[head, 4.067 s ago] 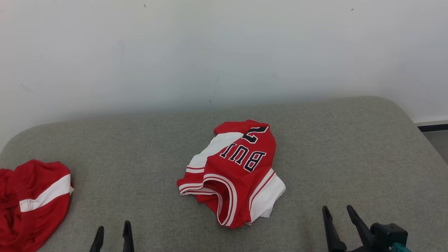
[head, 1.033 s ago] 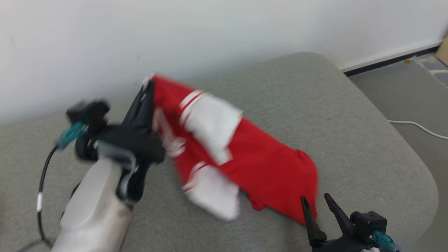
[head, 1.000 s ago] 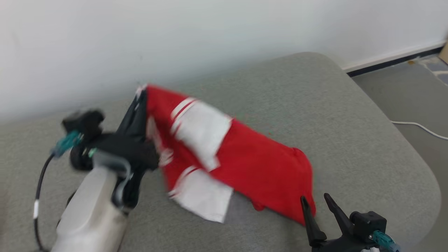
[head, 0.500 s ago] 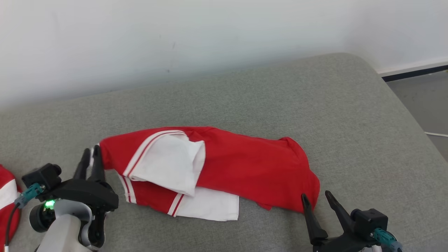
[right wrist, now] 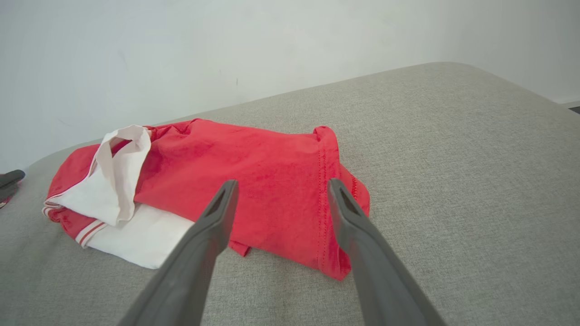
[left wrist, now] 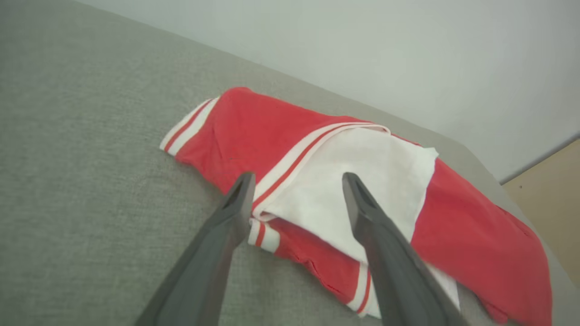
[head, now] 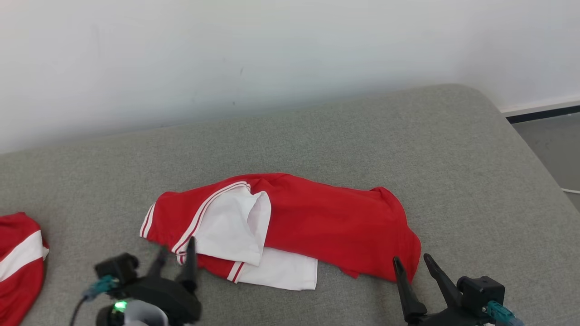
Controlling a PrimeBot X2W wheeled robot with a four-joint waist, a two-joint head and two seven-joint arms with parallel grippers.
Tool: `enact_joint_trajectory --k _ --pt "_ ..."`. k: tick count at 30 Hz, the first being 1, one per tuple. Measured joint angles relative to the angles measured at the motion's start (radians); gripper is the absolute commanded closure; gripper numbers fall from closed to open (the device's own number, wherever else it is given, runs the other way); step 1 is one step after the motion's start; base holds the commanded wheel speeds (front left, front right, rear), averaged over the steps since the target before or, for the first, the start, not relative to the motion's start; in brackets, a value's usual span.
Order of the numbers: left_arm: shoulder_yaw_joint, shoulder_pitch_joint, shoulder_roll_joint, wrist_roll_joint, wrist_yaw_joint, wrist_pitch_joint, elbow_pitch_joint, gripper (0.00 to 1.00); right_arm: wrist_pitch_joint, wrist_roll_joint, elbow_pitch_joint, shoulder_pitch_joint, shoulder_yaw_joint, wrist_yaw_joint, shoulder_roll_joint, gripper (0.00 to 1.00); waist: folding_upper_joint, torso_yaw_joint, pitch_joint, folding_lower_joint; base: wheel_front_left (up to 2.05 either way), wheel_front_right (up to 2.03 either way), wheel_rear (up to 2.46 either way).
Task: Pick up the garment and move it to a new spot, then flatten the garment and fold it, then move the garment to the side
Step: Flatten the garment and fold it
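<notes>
A: Where is the garment (head: 326, 222)?

B: It lies on the grey cushion (head: 408, 145), stretched out from left to right. It is mostly red. A white panel with striped trim is folded over its left half, and a second white piece sticks out from under its near edge. Its right end is rumpled.

A: And the left gripper (head: 176, 245)?

B: It is at the garment's near left corner. Its two fingers are spread wide with nothing between them. The tips overlap the striped hem in the wrist view, but I cannot tell whether they touch the cloth.

A: The right gripper (head: 411, 258)?

B: It is at the garment's near right end, just beside the red hem. Its fingers are spread wide too, and it holds nothing.

A: Anything else around the garment?

B: Another red cloth (head: 18, 262) with a white band lies well off to the garment's left. A white wall (head: 290, 54) rises behind the garment.
</notes>
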Motion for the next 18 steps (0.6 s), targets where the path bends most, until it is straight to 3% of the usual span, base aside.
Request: enact_joint_trajectory --k 6,18 --pt "-0.097 0.049 -0.037 0.031 -0.005 0.075 -0.032 0.0 -0.005 0.009 0.004 0.002 0.005 0.0 0.0 0.0 0.0001 -0.003 -0.006 0.0 0.0 0.0 0.0" --pt "-0.138 0.047 -0.054 0.023 0.073 0.135 -0.007 0.0 -0.019 0.014 0.016 -0.007 0.013 0.0 0.0 0.0 0.0 -0.049 0.012 0.0 0.0 0.0 0.0"
